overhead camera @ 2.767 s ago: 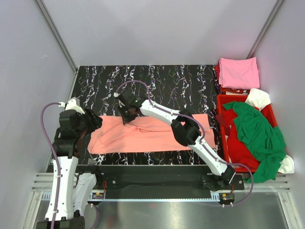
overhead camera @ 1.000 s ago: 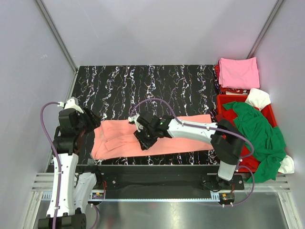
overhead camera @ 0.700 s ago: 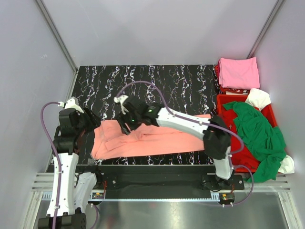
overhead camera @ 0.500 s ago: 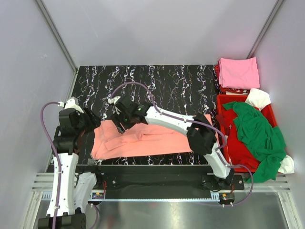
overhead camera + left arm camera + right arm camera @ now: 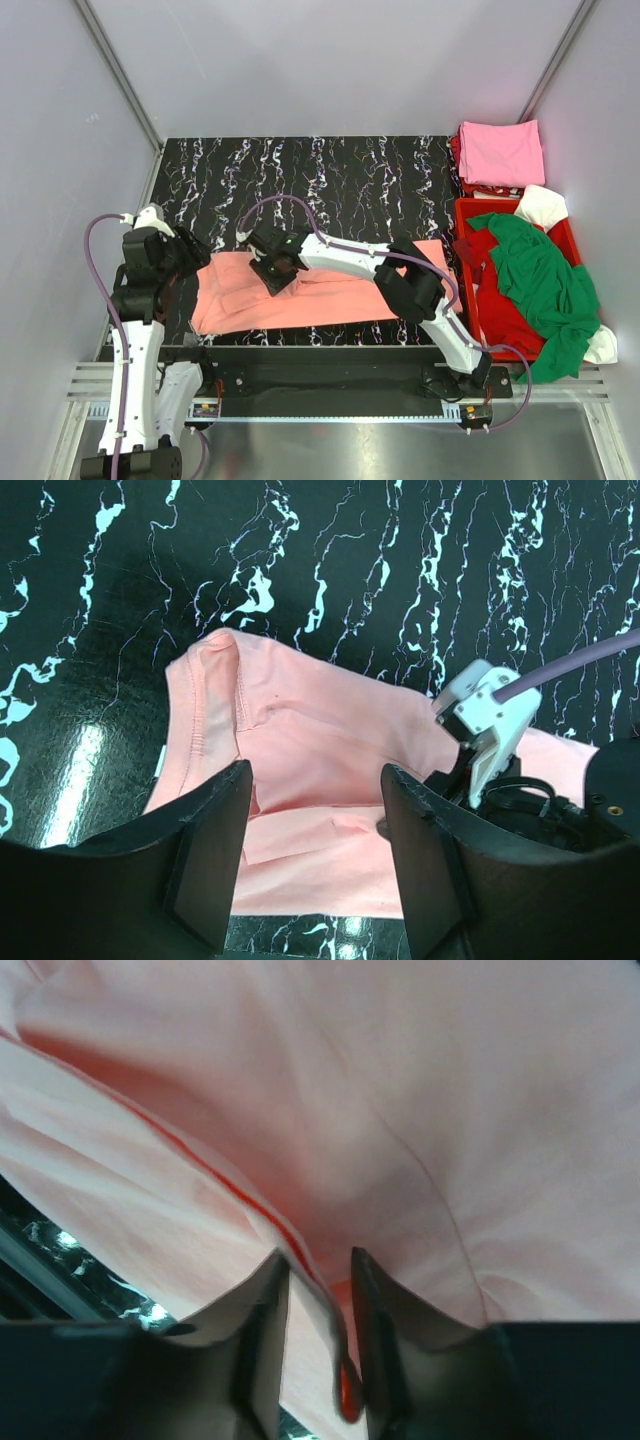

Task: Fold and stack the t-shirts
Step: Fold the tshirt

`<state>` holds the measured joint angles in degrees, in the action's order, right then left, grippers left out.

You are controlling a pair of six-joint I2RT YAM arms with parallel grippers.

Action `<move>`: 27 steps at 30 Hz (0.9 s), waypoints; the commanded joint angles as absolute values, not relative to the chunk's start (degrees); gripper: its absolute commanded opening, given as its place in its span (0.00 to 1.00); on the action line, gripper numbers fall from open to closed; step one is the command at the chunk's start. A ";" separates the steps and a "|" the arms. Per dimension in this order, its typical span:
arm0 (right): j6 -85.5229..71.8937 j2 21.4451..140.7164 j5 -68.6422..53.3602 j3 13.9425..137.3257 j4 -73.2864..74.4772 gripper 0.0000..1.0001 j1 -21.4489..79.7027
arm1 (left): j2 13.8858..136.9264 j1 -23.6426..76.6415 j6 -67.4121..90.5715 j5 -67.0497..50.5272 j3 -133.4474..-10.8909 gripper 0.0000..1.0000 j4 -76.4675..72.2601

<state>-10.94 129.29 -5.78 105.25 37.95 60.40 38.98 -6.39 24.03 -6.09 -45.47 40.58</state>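
A salmon-orange t-shirt (image 5: 340,292) lies spread across the near part of the black marbled table (image 5: 330,170). My right gripper (image 5: 272,272) presses down on its left-centre, and in the right wrist view a raised fold of the salmon cloth (image 5: 300,1160) lies between the closing jaws of that gripper (image 5: 318,1265). My left gripper (image 5: 195,262) hovers at the shirt's left end. In its own view the gripper (image 5: 315,780) is open, with nothing between its fingers and the shirt's sleeve (image 5: 215,695) below. A folded pink t-shirt (image 5: 500,152) lies at the far right.
A red crate (image 5: 490,204) at the right edge holds a heap of green (image 5: 545,280), red (image 5: 505,312) and white (image 5: 542,206) t-shirts. Grey walls close in the table on three sides. The right arm's purple cable (image 5: 285,202) arches over the shirt.
The right gripper has swept from the shirt's near-centre up to its far left part and back a little, opening and closing again on a fold. The left arm has stayed still.
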 commanded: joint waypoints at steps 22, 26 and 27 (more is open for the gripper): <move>-4.22 104.68 -1.41 80.69 32.08 0.33 70.74 | 38.94 -7.21 23.73 -7.30 -45.35 0.59 37.88; -5.79 102.49 2.52 77.52 31.64 0.39 72.07 | 39.11 -7.29 23.99 -6.50 -45.53 0.59 38.14; -7.54 101.26 4.90 76.48 31.21 0.44 71.98 | 39.20 -7.29 24.34 -6.42 -45.27 0.59 38.06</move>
